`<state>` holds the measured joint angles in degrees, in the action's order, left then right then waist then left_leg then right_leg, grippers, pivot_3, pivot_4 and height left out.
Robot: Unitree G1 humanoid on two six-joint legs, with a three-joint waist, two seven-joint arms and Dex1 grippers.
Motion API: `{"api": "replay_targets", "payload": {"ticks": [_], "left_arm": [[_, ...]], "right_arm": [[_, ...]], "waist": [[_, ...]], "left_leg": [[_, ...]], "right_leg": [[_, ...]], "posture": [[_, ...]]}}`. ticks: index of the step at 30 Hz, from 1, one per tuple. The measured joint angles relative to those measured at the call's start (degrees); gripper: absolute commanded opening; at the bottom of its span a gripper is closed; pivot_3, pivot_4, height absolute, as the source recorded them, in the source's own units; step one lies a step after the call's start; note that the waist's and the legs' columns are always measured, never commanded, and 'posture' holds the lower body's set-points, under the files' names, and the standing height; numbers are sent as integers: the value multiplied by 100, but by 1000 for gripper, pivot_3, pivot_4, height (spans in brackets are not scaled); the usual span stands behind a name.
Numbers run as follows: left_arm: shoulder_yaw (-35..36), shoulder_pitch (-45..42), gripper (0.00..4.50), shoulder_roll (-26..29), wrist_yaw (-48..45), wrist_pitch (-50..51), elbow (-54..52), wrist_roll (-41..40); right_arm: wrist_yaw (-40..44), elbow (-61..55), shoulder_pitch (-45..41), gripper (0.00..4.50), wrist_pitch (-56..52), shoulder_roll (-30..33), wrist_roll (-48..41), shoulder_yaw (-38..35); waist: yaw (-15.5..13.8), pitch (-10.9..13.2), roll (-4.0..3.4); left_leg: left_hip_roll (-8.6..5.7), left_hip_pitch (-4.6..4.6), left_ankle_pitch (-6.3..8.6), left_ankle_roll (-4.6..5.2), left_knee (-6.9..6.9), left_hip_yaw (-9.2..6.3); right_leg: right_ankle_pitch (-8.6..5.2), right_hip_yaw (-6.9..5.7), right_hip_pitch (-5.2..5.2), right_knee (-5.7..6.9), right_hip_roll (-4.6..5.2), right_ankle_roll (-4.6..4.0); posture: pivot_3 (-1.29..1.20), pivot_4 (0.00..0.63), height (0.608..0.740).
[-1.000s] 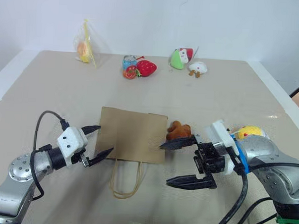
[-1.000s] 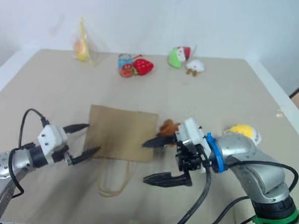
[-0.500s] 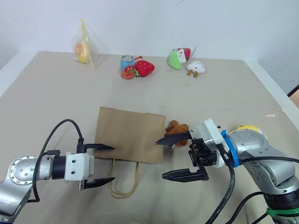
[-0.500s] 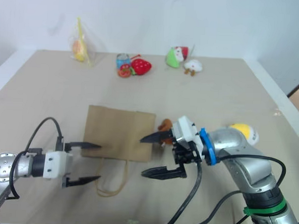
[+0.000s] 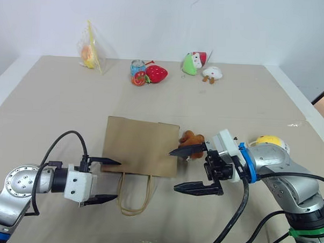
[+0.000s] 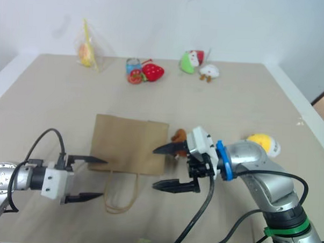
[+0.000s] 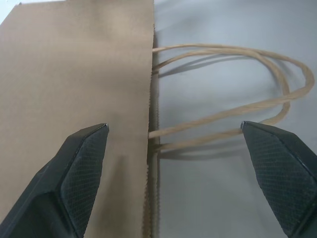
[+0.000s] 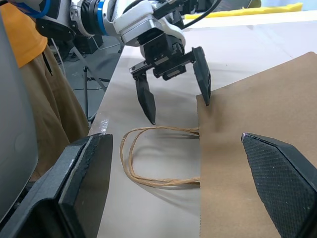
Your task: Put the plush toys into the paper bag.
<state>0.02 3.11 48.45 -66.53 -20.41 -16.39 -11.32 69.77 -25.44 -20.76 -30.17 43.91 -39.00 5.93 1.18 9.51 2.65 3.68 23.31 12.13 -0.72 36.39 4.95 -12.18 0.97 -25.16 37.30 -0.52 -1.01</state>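
The brown paper bag [image 5: 142, 146] lies flat mid-table, its cord handles [image 5: 134, 195] stretched toward the near edge. My left gripper [image 5: 118, 180] hovers open at the bag's near left corner, one finger over the paper and one beside the handles [image 7: 223, 114]. My right gripper [image 5: 173, 170] stands open and empty at the bag's near right corner. The fuzzy brown plush toy [image 5: 192, 140] sits against the bag's right edge, just behind the upper right finger. The yellow plush toy [image 5: 270, 141] peeks out behind my right forearm. In the right wrist view the left gripper [image 8: 178, 113] faces it across the bag [image 8: 247, 114].
Along the far edge sit a clear yellow plastic bag [image 5: 91, 51], a small can [image 5: 137, 72], a red strawberry plush [image 5: 156, 74], a green and red toy [image 5: 194, 62] and a white plush [image 5: 213, 73]. A person [image 8: 29, 99] stands beside the table.
My left gripper has rolled and drawn back toward the near edge, from the bag's left side to beside the handles. The right gripper has barely moved.
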Motion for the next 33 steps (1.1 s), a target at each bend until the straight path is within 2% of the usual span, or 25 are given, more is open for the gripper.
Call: {"api": "replay_targets", "payload": {"ticks": [15,33], "left_arm": [[-515,-111,4420,-110,-8,-458,50,228],[-693,-356,4420,-166,92,-626,344,331]], "right_arm": [[-33,5,-59,4500,5,-81,106,9],[-26,4,17,4500,47,-51,136,8]], "waist": [[0,0,0],[0,0,0]], "left_leg": [[0,-1,0,0,5,3],[0,-4,0,0,8,8]], "right_leg": [[2,2,1,5,-2,3],[2,5,0,10,-8,4]], "posture": [[0,150,740],[0,150,740]]}}
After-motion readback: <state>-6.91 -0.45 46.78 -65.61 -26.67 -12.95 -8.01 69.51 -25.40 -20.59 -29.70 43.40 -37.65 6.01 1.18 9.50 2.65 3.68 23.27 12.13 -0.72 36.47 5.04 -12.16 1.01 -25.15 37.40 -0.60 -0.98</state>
